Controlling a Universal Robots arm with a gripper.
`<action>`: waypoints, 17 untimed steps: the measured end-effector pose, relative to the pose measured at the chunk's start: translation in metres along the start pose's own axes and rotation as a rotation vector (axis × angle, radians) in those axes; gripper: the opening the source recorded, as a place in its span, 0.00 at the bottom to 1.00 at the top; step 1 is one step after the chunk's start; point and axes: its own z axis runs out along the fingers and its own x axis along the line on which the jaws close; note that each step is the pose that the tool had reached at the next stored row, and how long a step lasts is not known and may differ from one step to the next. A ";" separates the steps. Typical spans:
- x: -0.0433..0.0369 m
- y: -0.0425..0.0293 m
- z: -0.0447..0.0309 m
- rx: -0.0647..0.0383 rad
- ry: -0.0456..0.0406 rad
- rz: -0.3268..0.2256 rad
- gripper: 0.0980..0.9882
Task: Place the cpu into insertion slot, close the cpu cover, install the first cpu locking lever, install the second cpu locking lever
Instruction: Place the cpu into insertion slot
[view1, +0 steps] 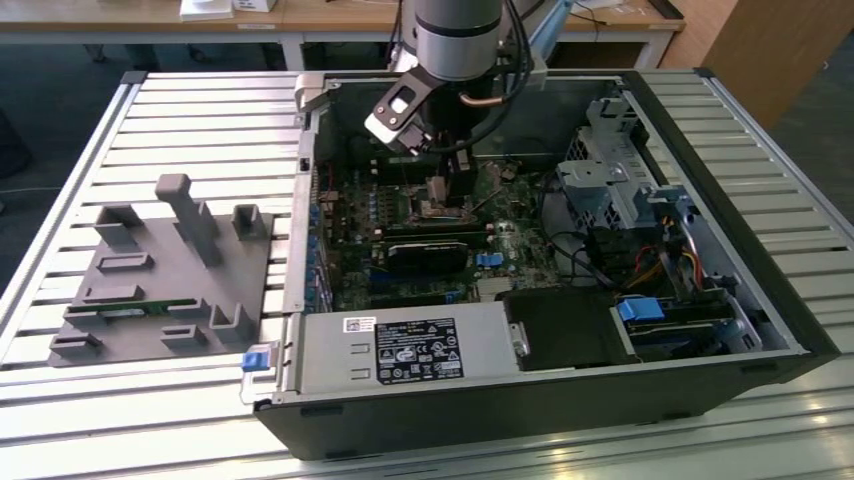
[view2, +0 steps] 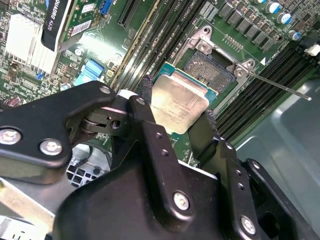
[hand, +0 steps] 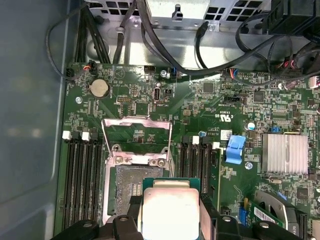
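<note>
One slatted metal table (view1: 80, 130) carries the work, with wooden desks (view1: 334, 15) along the room behind it. On the table lies an open black computer case (view1: 534, 400), and on the exterior view's left of the case sits a grey moulded fixture (view1: 160, 290). The arm (view1: 457, 35) reaches down into the case over the green motherboard (hand: 200, 100). In the second wrist view the gripper (view2: 177, 100) is narrowed onto the cpu (view2: 180, 112), its black fingers (view2: 146, 90) pressing two opposite edges. The chip hangs level, just beside and partly over the insertion slot (view2: 210, 67), whose gold-tan contacts lie bare. It looks to be clear of the socket, though contact cannot be ruled out from these angles. The cpu cover (hand: 137, 120) stands tilted up at the socket's far side, and a thin lever (view2: 280, 86) juts outward, unlatched.
</note>
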 end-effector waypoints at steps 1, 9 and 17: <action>0.0000 0.0000 0.0002 0.000 0.0000 0.000 0.50; 0.0000 -0.0001 0.0019 0.000 0.0000 0.000 0.50; 0.0000 -0.0002 0.0035 0.000 0.0002 0.000 0.50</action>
